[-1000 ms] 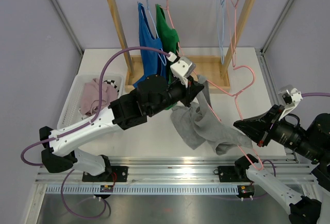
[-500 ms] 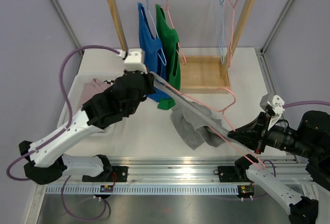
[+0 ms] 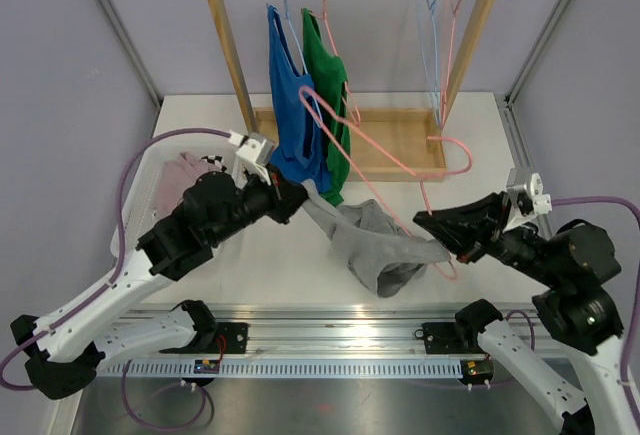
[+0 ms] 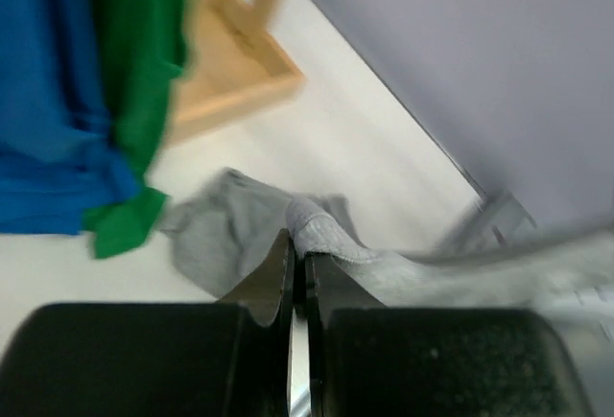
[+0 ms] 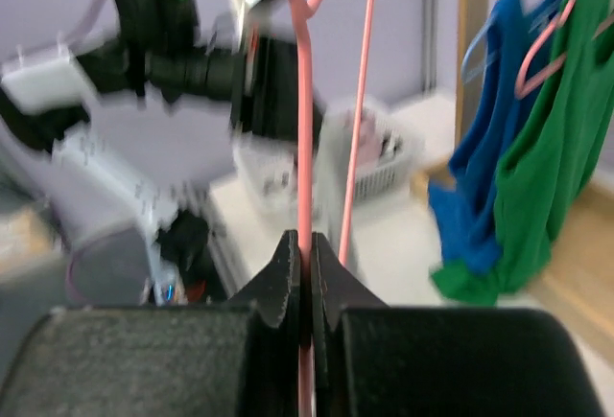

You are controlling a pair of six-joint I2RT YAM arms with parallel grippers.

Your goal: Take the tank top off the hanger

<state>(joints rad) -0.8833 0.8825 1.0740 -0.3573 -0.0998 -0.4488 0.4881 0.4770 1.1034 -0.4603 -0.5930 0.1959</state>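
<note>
Even, bright light; both wrist views blur, the background smeared.

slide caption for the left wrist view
Left fingers pinch a fold of the grey tank top, with the blue top and green top behind.
</note>
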